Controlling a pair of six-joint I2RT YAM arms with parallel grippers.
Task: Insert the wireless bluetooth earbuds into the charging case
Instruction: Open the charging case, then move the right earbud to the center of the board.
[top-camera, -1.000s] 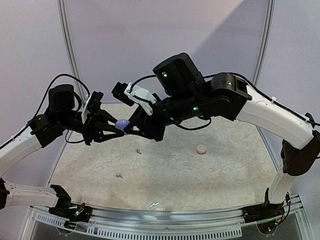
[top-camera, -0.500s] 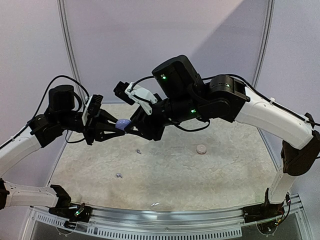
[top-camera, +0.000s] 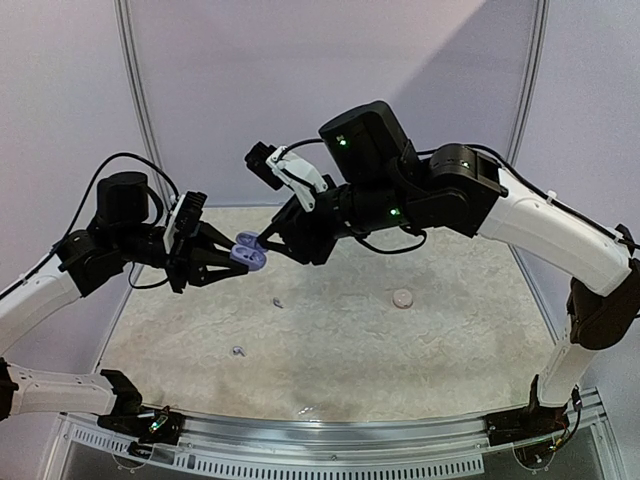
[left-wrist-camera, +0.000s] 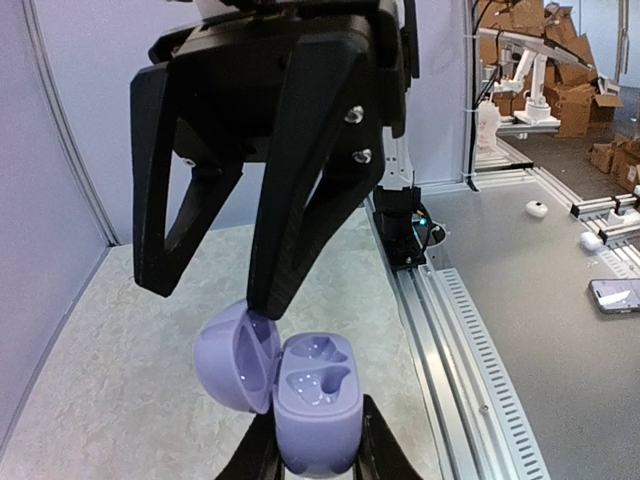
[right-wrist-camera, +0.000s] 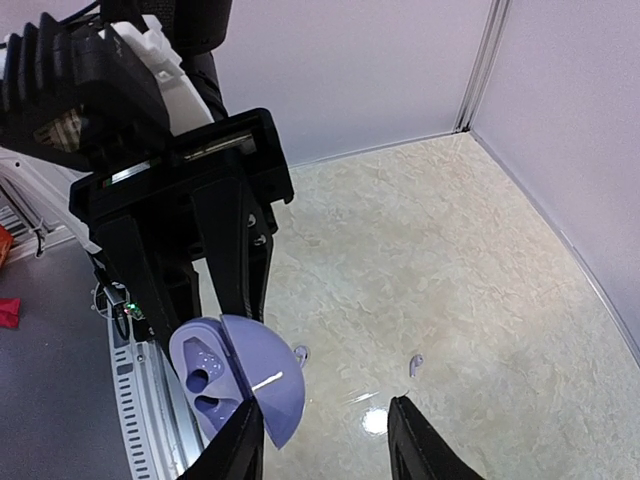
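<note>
Lavender plastic, glossy all over: that's the case (top-camera: 248, 253), a rounded pebble shape with its lid flipped open. In the left wrist view the lid hangs off the body at 9 o'clock, and you can see two moulded sockets inside, same pale purple as the shell, both empty.

It's up in the air, about 10 o'clock from the middle of the table (top-camera: 450, 340), well above the surface. The left gripper (top-camera: 235, 258) has its jaws pinched tight on the case body from both sides. The right gripper (top-camera: 262, 240) faces it with jaws spread apart, holding nothing, and one black fingertip sits right at the lid's upper rim.

Both earbuds (top-camera: 277, 301) lie loose on the beige marbled top, tiny and whitish: one near 9 o'clock, the other further toward 8 o'clock, well apart from the case. A small pale round disc (top-camera: 402, 297) sits at 3 o'clock.

A sticker on the left wrist shows in the right wrist view, too blurry to read.
</note>
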